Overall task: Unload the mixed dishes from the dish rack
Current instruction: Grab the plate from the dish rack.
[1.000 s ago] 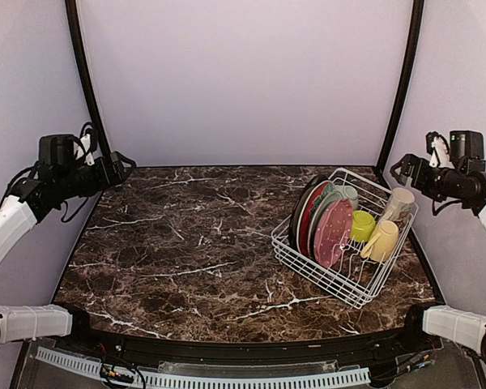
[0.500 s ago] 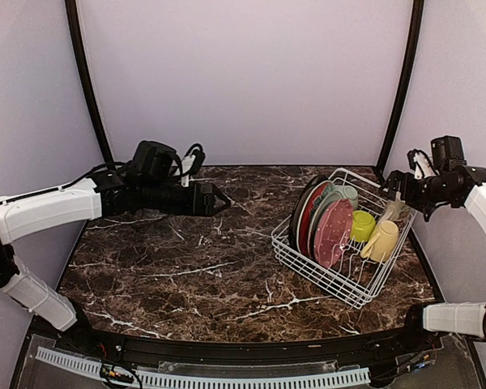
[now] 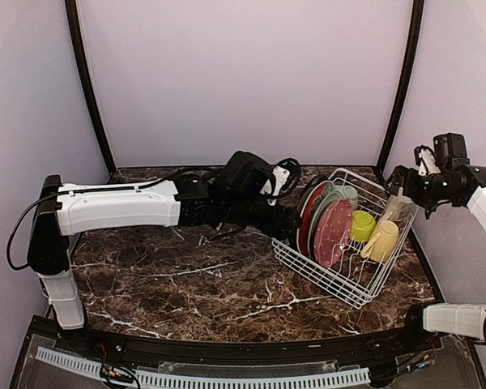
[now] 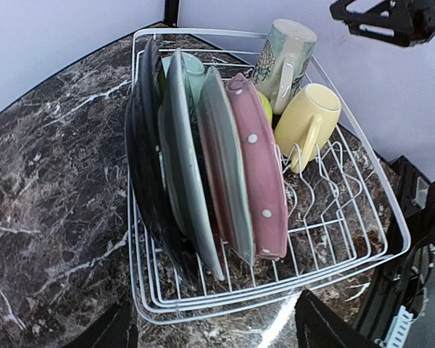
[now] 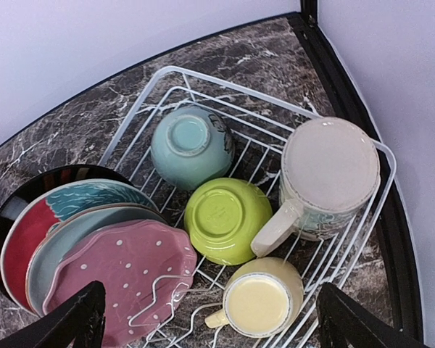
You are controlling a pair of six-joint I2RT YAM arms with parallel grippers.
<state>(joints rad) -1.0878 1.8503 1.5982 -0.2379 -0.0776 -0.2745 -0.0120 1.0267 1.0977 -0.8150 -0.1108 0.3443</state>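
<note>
Two mugs and two bowls crowd the rack.

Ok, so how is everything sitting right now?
dish rack, fully loaded.
plates, standing on edge in the rack.
mint bowl, upside down.
lime-green bowl, upside down.
cream-grey mug, bottom up.
yellow mug, tilted.
left gripper, open, empty.
right gripper, open, empty.

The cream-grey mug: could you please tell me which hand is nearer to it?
Right. The right hand hovers just above the cream-grey mug; the left hand is across the rack, beside the plates.
</note>
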